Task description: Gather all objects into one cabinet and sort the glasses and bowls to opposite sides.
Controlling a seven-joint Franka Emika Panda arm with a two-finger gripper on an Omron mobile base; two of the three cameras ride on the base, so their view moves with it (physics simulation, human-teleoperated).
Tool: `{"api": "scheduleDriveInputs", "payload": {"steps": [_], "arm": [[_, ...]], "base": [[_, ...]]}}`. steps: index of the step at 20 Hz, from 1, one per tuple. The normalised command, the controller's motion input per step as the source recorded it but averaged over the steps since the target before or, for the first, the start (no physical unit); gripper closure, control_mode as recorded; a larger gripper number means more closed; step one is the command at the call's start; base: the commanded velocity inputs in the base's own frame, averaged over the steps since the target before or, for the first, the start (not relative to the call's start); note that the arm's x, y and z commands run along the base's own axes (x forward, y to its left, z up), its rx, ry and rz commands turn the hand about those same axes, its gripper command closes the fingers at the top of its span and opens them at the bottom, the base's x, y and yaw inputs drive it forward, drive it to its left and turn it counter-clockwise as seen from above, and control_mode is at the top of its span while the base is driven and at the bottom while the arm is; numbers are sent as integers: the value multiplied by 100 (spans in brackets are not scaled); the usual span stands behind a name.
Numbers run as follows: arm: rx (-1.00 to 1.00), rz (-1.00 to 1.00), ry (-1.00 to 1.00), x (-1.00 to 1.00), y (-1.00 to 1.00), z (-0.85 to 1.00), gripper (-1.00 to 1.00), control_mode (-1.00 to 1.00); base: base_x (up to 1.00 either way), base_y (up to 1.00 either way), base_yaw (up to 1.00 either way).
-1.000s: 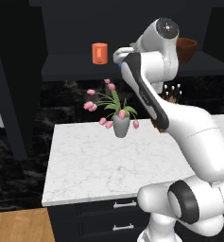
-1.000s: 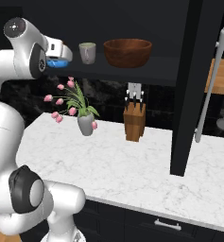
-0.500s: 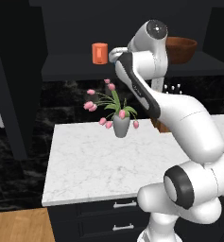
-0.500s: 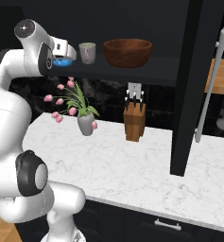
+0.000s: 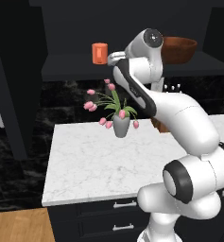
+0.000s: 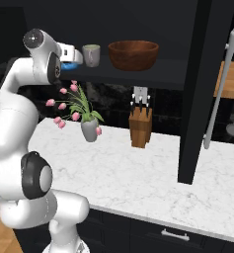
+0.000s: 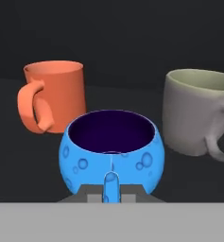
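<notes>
So the arm's reached up to the black cabinet's dark shelf (image 6: 138, 74), and the claw (image 7: 111, 186) is clamped on the handle of the small blue mug (image 7: 111, 150). Both fingers are outside the mug, so it looks like a pinch on the handle, one finger on each side. The blue mug sits right at the claw, between two mugs: the orange mug (image 7: 54, 97) is beyond it and off to the claw's left, the grey mug (image 7: 198, 111) beyond and to its right. Neither touches the blue mug as far as I can see.

My guess at the reasoning: the big wooden bowl (image 6: 134, 53) sits further along the shelf on the grey mug's far side, so the blue mug probably belongs away from it, mugs on one side. A handle grip makes sense for a mug like this.

Hard to make out:
- The blue mug's base is cut off low in the hand view, so I can't say if it's resting on the shelf or lifted.
- From the right base camera the mug is just a blue sliver (image 6: 69, 64) behind the wrist.
- The grey mug's handle runs off the frame edge.

Down on the worktop (image 6: 138, 168), well below the claw, are the tulip vase (image 6: 89, 129) and knife block (image 6: 140, 127).
</notes>
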Motion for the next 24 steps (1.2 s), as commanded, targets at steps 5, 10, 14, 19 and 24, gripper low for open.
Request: {"api": "scheduleDriveInputs", "payload": {"steps": [5, 10, 14, 19, 24], "arm": [[-1, 1, -10, 37, 0, -17, 100, -100], [-2, 0, -3, 31, 9, -7, -100, -100], [0, 0, -3, 22, 0, -3, -100, -100], [0, 0, -3, 22, 0, 0, -100, -100], [0, 0, -7, 1, 0, 3, -100, -100]], "base": [[0, 0, 0], [0, 0, 0], [0, 0, 0], [0, 0, 0], [0, 0, 0]]}}
